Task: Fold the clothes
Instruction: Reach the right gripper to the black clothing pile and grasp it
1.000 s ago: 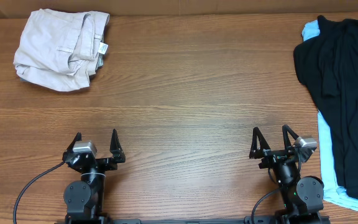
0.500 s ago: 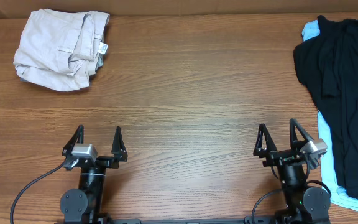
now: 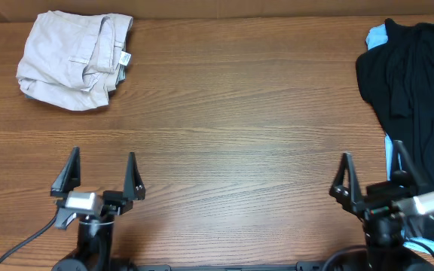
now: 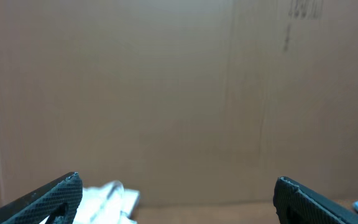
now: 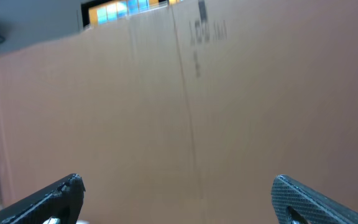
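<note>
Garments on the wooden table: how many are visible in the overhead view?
3. Crumpled beige fabric trousers lie at the far left corner; a plain black fabric shirt lies along the right edge, over a light-blue fabric garment. Others may be hidden beneath.

The wooden table (image 3: 224, 113) carries beige trousers (image 3: 74, 56) far-left, and a black shirt (image 3: 417, 98) over a light-blue garment (image 3: 374, 35) right.

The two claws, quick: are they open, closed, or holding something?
Left gripper: open, holding nothing.
Right gripper: open, holding nothing.
</note>
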`<state>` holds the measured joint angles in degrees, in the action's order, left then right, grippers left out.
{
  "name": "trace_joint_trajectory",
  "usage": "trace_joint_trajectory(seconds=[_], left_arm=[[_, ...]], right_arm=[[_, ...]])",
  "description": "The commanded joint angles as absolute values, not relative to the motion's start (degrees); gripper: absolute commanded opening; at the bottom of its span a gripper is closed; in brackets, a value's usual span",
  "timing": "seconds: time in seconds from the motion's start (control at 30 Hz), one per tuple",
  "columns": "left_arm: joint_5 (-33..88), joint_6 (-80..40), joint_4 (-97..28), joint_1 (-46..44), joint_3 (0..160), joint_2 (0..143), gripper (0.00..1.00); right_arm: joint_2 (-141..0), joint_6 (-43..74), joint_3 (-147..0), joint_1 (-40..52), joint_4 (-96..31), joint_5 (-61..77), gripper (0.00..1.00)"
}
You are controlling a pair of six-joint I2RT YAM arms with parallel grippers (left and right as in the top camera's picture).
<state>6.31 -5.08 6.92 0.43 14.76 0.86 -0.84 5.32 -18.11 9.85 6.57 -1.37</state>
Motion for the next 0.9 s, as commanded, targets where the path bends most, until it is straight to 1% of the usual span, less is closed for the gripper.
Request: trace_joint_trajectory(seconds=[0.0,0.1,0.17,0.3,0.57,0.7,0.87], left_arm=[[6.9,0.1,5.9,0.7,19.4,0.3,1.0],[5.6,0.2,2.2,0.7,23.2,0.4,1.0],[5.4,0.2,-3.4,0.7,28.1,2.1,1.0],[5.5,0.2,-11.6,0.7,35.4,8.1,1.0],[8.6,0.0,-30.3,0.7,55.5,28.8,1.0],[8.7,0.1,-41.8,0.7,66.0,39.8,1.0],[7.9,0.3,-51.9,0.7,72.8,51.5,1.0]], right_arm=[[-0.2,2.0,-23.4,10.1,4.7,-2.9,1.0],[-0.3,-0.1,-27.8,10.1,1.0,-3.0,1.0],[-2.1,-1.1,-32.9,10.1,-4.1,-3.0,1.0],[-8.4,-1.1,-41.5,10.1,-13.2,-3.0,1.0],[-28.9,-1.1,-61.5,10.1,-32.6,-3.0,1.0],[-39.9,-1.1,-70.5,10.1,-43.7,-2.9,1.0],[-52.8,-1.1,-78.6,10.1,-55.7,-2.5,1.0]])
